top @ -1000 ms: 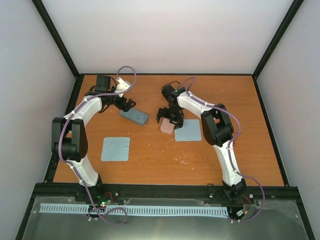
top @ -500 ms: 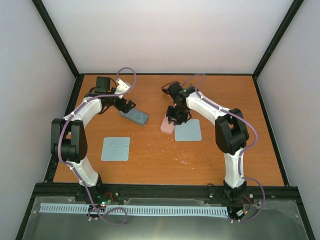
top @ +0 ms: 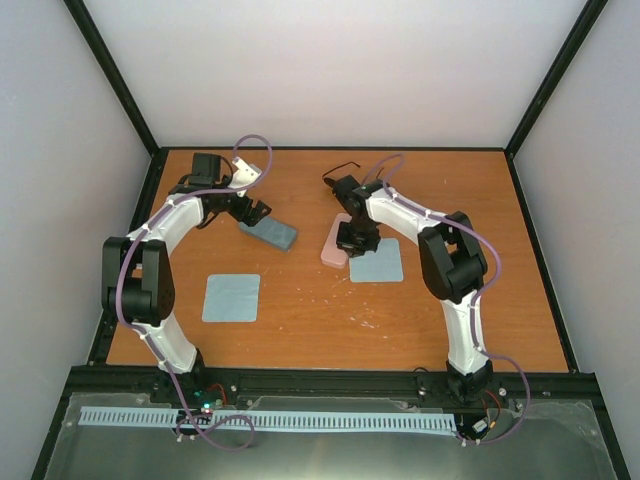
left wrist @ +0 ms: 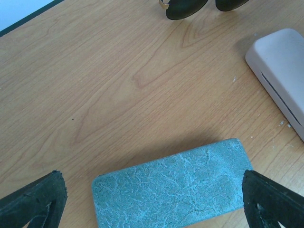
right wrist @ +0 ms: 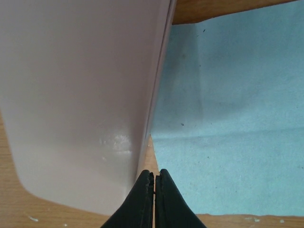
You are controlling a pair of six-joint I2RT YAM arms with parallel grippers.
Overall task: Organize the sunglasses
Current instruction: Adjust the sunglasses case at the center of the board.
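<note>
The black-framed sunglasses (top: 341, 170) lie at the back of the table; their dark lenses (left wrist: 186, 7) show at the top edge of the left wrist view. My left gripper (top: 257, 212) hangs open over the blue-grey case (left wrist: 172, 185), one finger past each end of it, touching nothing. My right gripper (right wrist: 155, 183) is shut with nothing between its fingers. Its tips point down at the narrow strip of table between the pink case (right wrist: 80, 95) and a light-blue cloth (right wrist: 228, 118).
The pink case (top: 335, 243) lies mid-table with the cloth (top: 378, 261) against its right side. A second light-blue cloth (top: 231, 297) lies front left. The blue-grey case (top: 269, 234) sits slantwise left of centre. Black frame rails edge the table.
My right gripper has shut and shifted from over the pink case to its right edge by the cloth. The left arm has not moved.
</note>
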